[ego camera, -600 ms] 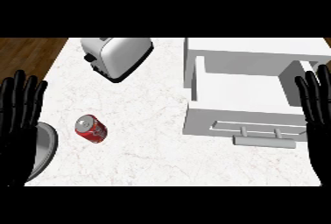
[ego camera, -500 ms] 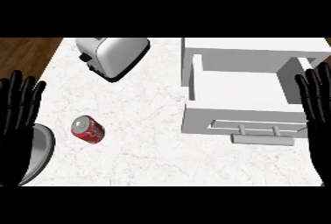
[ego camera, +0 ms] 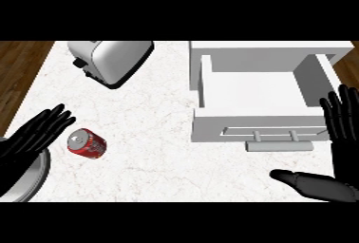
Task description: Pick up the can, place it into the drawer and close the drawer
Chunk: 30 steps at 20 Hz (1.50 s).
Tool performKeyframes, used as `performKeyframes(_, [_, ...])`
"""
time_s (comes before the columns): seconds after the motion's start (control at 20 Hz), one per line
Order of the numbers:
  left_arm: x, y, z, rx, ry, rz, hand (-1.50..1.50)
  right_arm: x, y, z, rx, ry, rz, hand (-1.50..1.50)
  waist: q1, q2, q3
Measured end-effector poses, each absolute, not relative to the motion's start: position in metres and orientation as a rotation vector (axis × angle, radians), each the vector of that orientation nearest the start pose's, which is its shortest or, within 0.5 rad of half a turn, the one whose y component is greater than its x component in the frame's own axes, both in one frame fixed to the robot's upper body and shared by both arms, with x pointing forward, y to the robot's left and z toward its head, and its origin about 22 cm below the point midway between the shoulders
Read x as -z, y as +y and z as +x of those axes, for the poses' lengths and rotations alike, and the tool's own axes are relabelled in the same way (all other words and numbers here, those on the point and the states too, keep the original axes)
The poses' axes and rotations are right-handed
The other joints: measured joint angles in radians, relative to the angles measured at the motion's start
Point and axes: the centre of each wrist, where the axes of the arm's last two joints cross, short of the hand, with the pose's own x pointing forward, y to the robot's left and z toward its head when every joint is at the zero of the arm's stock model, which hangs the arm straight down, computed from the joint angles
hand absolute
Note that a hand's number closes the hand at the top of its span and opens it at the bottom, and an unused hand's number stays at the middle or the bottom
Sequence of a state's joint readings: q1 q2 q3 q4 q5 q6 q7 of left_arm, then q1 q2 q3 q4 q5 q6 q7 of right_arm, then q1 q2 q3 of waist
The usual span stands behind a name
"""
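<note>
Two hands show, and neither has hold of anything; the left hand [ego camera: 33,137] has its fingers straight and spread, tips just beside the can [ego camera: 87,144], apparently short of touching it; the right hand [ego camera: 345,152] is open too, fingers up and thumb out, at the right edge by the drawer [ego camera: 203,85].

The can stands upright on the counter [ego camera: 154,156], well apart from the drawer, which stands pulled open with its handle [ego camera: 279,145] facing the robot.

The main risk is tipping; an upright can would likely topple at a glancing touch from straight fingers, perhaps toward the toaster [ego camera: 112,59] or the counter's near edge; the fingers need to curl round it rather than nudge it.

A grey round dish [ego camera: 28,182] sits under the left forearm and could be knocked as the arm swings.

The carry is long and crosses to the right; the can might clip the drawer's left wall or front panel on the way in; if it lands lying down, it may roll about as the drawer is pushed shut.
</note>
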State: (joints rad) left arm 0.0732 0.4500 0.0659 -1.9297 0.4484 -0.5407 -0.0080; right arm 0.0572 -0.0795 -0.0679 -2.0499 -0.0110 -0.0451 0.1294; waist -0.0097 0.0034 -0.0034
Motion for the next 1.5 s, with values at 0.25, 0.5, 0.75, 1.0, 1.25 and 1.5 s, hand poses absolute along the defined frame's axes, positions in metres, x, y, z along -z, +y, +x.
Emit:
performKeyframes(0.25, [-0.128, 0.382, 0.220, 0.622, -1.711, -0.485, -1.50, -0.102, -0.276, 0.187, 0.083, -1.806, -0.198, -1.50, -0.001, -0.003, 0.002])
performKeyframes(0.5, [-0.126, 0.388, 0.221, 0.683, -1.691, -0.626, -1.50, -0.099, -0.297, 0.173, 0.100, -1.783, -0.211, -1.50, -0.001, -0.007, 0.013])
performKeyframes(0.75, [-0.125, 0.388, 0.221, 0.685, -1.680, -0.695, -1.50, -0.094, -0.312, 0.160, 0.099, -1.782, -0.213, -1.50, -0.001, -0.010, 0.018])
performKeyframes(1.0, [-0.122, 0.388, 0.219, 0.641, -1.642, -0.715, -1.50, -0.092, -0.325, 0.150, 0.096, -1.776, -0.206, -1.50, -0.006, -0.015, 0.024])
performKeyframes(1.25, [-0.121, 0.387, 0.217, 0.586, -1.585, -0.746, -1.50, -0.090, -0.332, 0.139, 0.089, -1.777, -0.195, -1.50, -0.009, -0.017, 0.028])
performKeyframes(1.5, [-0.121, 0.385, 0.215, 0.532, -1.515, -0.764, -1.50, -0.091, -0.339, 0.129, 0.078, -1.786, -0.190, -1.50, -0.011, -0.019, 0.029])
